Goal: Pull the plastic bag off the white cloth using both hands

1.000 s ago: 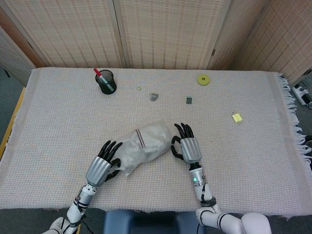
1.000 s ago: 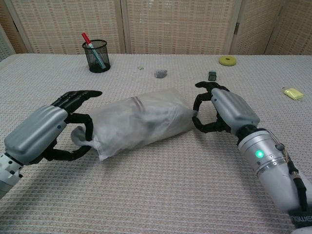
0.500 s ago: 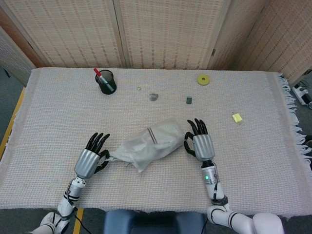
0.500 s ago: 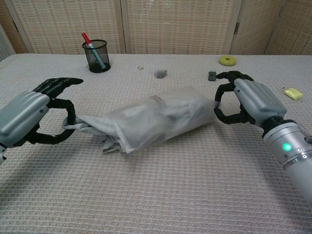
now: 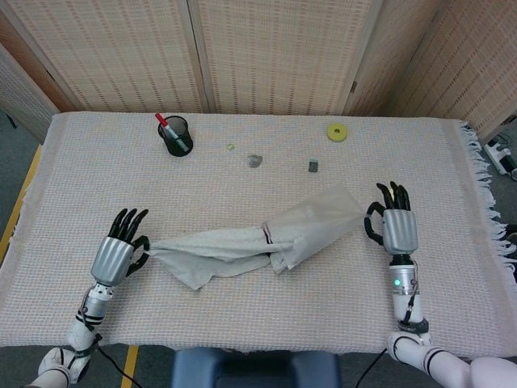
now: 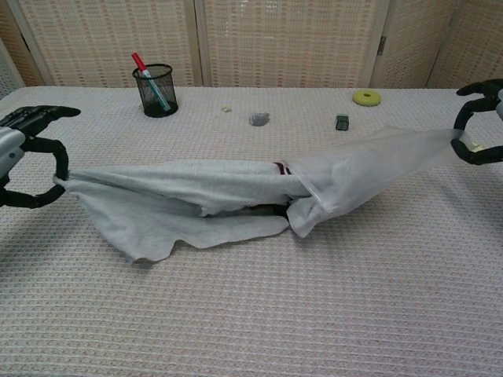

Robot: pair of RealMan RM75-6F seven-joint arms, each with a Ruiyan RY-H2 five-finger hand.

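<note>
The white cloth [image 5: 206,250] [image 6: 173,200] lies stretched across the table middle, mostly drawn out of the translucent plastic bag [image 5: 315,226] [image 6: 369,169]. Its right end with a dark red stripe still sits inside the bag's mouth. My left hand [image 5: 119,250] [image 6: 27,157] pinches the cloth's left corner at the table's left. My right hand [image 5: 393,226] [image 6: 479,129] pinches the bag's closed end at the right, pulling it taut. Both hands show only partly in the chest view.
A black mesh pen cup [image 5: 176,135] with a red pen stands at the back left. Small items lie along the back: a grey lump [image 5: 254,161], a dark block [image 5: 313,166], a yellow ring [image 5: 337,132]. A yellow piece [image 5: 393,195] lies right.
Both hands have moved apart, left leftward and right rightward. The cloth has slid out of the bag and now lies spread on the table, with only its end inside.
</note>
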